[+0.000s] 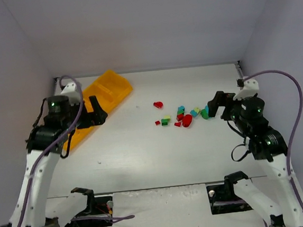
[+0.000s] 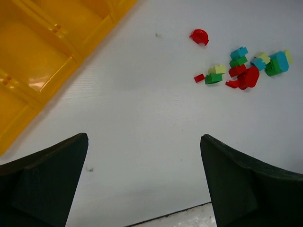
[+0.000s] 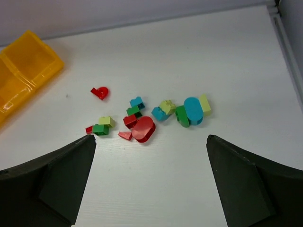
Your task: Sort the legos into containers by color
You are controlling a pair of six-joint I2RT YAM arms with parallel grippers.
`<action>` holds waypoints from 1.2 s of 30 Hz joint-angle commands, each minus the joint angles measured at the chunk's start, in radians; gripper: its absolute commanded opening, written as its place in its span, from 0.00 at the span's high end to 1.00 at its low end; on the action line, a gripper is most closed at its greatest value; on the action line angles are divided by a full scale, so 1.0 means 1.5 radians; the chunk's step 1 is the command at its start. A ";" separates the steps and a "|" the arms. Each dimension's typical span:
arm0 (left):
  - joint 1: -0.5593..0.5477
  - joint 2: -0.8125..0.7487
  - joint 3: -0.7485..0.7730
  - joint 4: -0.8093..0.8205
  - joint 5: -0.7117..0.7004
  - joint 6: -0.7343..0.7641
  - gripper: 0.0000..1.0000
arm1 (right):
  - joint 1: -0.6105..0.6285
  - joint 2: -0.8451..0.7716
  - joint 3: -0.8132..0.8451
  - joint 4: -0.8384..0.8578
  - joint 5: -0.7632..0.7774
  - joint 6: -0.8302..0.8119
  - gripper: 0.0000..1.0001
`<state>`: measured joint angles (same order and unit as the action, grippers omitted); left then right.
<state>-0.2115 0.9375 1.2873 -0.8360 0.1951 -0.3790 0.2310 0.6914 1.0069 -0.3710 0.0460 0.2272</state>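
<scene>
A robotics laboratory test cell is shown. A plain white table top (image 1: 144, 156) is boxed in on three sides by bare pale panel walls (image 1: 143, 24). Two white-and-black jointed robot arms are bolted at its near edge, the left arm (image 1: 33, 182) and the right arm (image 1: 285, 187), and loose purple cables (image 1: 300, 98) are looped from them. Black clamp mounts (image 1: 83, 194) with exposed wiring are fixed along that edge. Test props are laid out: a long yellow-orange plastic compartment tray (image 1: 109, 88) and a cluster of tiny coloured plastic bricks (image 1: 183, 116).

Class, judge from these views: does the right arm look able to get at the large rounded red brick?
Probably yes: the rounded red brick lies just ahead of the right arm, jaws open, nothing between, though smaller red bricks crowd one side.
</scene>
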 commanded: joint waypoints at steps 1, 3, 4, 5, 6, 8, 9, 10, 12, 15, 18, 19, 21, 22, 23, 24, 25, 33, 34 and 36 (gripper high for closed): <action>-0.025 0.093 0.033 0.121 0.023 -0.006 0.03 | 0.005 0.059 0.006 0.047 0.012 0.049 0.00; -0.056 0.155 0.063 0.140 0.009 0.003 0.03 | 0.005 0.097 0.002 0.063 0.009 0.059 0.02; -0.067 0.178 0.073 0.146 -0.004 0.012 0.03 | 0.005 0.111 0.002 0.068 0.003 0.061 0.03; -0.077 0.197 0.083 0.161 -0.008 0.014 0.03 | 0.004 0.134 0.005 0.078 0.004 0.064 0.05; -0.094 0.239 0.102 0.168 -0.008 0.020 0.03 | 0.005 0.143 0.008 0.083 0.004 0.068 0.07; -0.111 0.280 0.122 0.183 -0.015 0.025 0.03 | 0.005 0.166 0.017 0.092 0.004 0.075 0.10; -0.131 0.321 0.141 0.190 -0.019 0.030 0.03 | 0.004 0.171 0.018 0.095 0.005 0.075 0.10; -0.141 0.341 0.151 0.196 -0.024 0.032 0.03 | 0.005 0.174 0.018 0.097 0.008 0.075 0.10; -0.158 0.403 0.174 0.204 -0.041 0.036 0.03 | 0.003 0.179 0.018 0.100 0.018 0.078 0.09; -0.190 0.488 0.226 0.206 -0.056 0.044 0.03 | 0.003 0.194 0.026 0.102 0.016 0.075 0.07; -0.221 0.568 0.272 0.218 -0.070 0.061 0.03 | 0.001 0.211 0.025 0.107 0.017 0.073 0.05; -0.236 0.590 0.300 0.219 -0.074 0.064 0.03 | 0.002 0.222 0.024 0.109 0.016 0.074 0.05; -0.247 0.648 0.329 0.221 -0.073 0.072 0.03 | 0.001 0.233 0.028 0.108 0.006 0.073 0.04; -0.257 0.667 0.345 0.219 -0.070 0.074 0.03 | 0.001 0.240 0.031 0.107 0.001 0.074 0.04; -0.261 0.704 0.376 0.219 -0.067 0.077 0.03 | 0.001 0.242 0.032 0.109 -0.001 0.077 0.04; -0.264 0.721 0.390 0.218 -0.069 0.087 0.03 | 0.001 0.243 0.031 0.109 -0.006 0.078 0.04; -0.270 0.754 0.418 0.218 -0.074 0.092 0.03 | 0.001 0.245 0.030 0.110 -0.008 0.078 0.04; -0.271 0.902 0.555 0.197 -0.094 0.128 0.03 | 0.000 0.238 0.015 0.110 -0.014 0.082 0.04; -0.271 0.910 0.559 0.201 -0.095 0.129 0.03 | -0.001 0.235 0.012 0.110 -0.012 0.083 0.04; -0.271 0.932 0.570 0.209 -0.096 0.129 0.03 | -0.001 0.234 0.009 0.110 -0.012 0.084 0.04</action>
<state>-0.6243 2.3558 2.0754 -0.5549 0.0723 -0.2142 0.2306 1.0603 1.0080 -0.2657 0.0284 0.3405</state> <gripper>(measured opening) 0.974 0.963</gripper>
